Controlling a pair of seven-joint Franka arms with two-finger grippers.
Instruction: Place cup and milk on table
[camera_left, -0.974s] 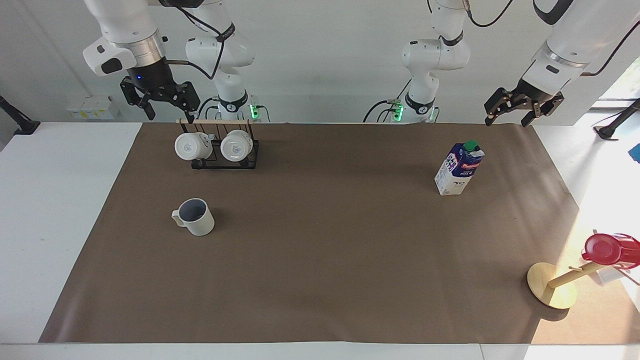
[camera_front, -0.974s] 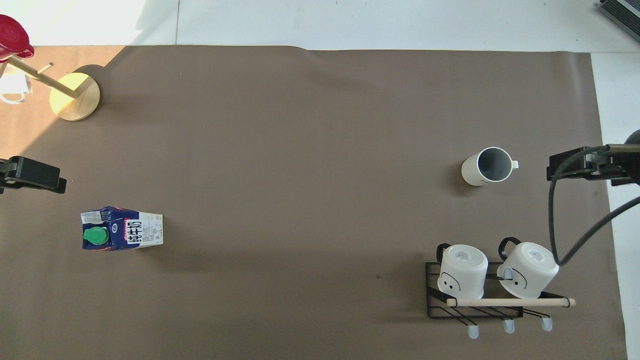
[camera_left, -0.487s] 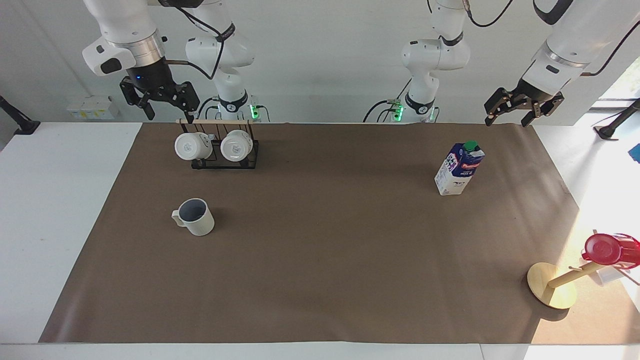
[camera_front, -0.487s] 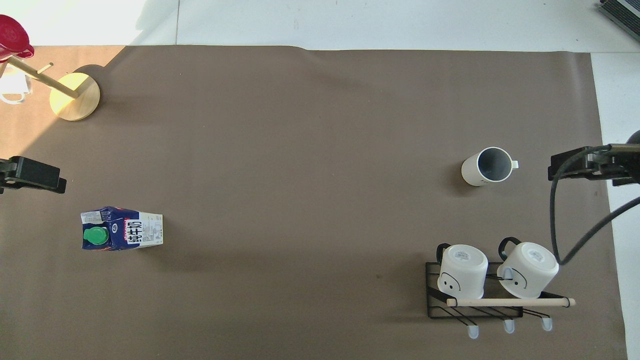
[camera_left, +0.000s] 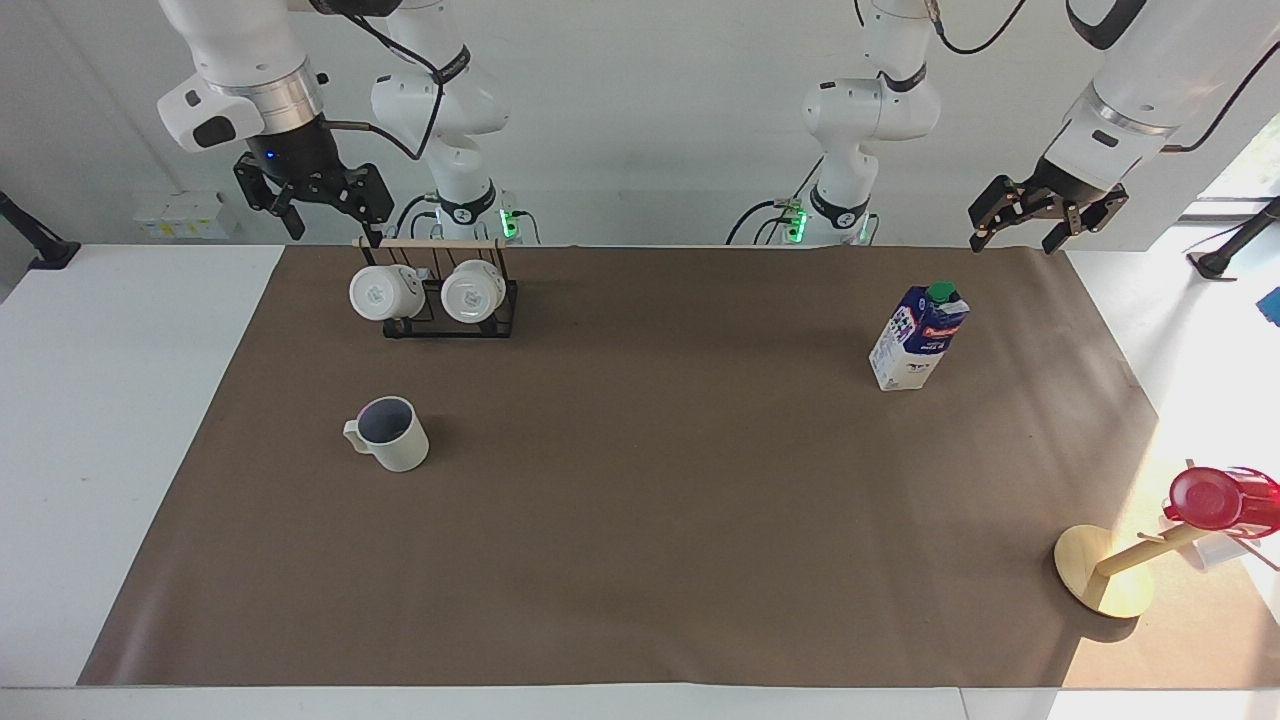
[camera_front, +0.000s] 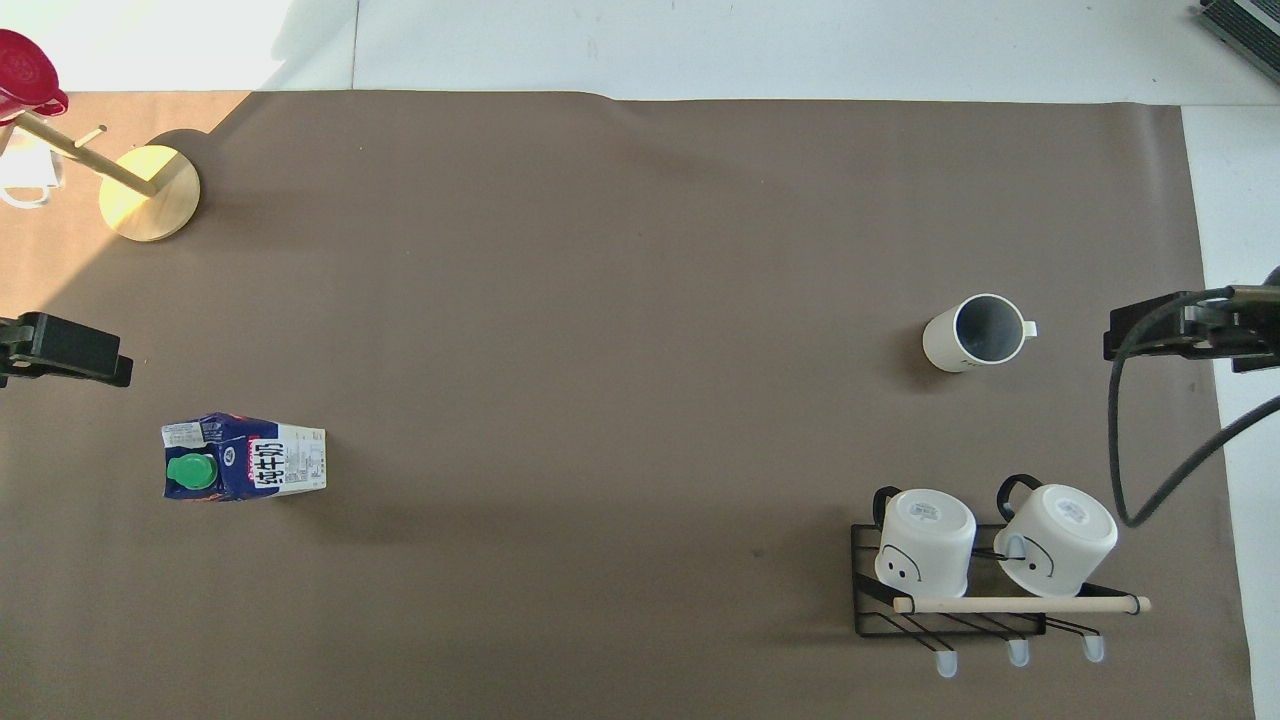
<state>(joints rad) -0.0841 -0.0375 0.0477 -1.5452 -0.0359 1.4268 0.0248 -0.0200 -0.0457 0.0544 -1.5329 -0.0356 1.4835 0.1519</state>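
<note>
— Comparing with a second ago, we find only one change: our right gripper (camera_left: 305, 205) has drawn back a little toward its end of the table, up in the air over the edge of the brown sheet by the mug rack (camera_left: 447, 300). In the overhead view its tip has slid outward too.

— And the left gripper (camera_left: 1045, 222)?

— It hasn't moved. It hangs high over the left arm's end of the table and waits. Both grippers hold nothing, with fingers spread apart.

— So where are our two things?

— Exactly where they were. The cup (camera_left: 390, 433) stands upright on the sheet, mouth up, farther from the robots than the rack and toward the right arm's end. The milk (camera_left: 918, 336) stands upright on the sheet toward the left arm's end, green cap on top, well apart from the cup. Nothing touches either.

— Then what does the right arm's move tell us?

— We judge it as a retreat after letting go, not an approach. With cup and milk both set down and both hands empty and clear, we'd call the task done, or all but done.

— Anything still at risk?

— Little, we think. The two white mugs (camera_left: 428, 292) hang on the rack close under the right gripper, so a careless sweep there could knock them. The red cup (camera_left: 1215, 498) on its wooden stand (camera_left: 1100, 570) sits far off and plays no part.
</note>
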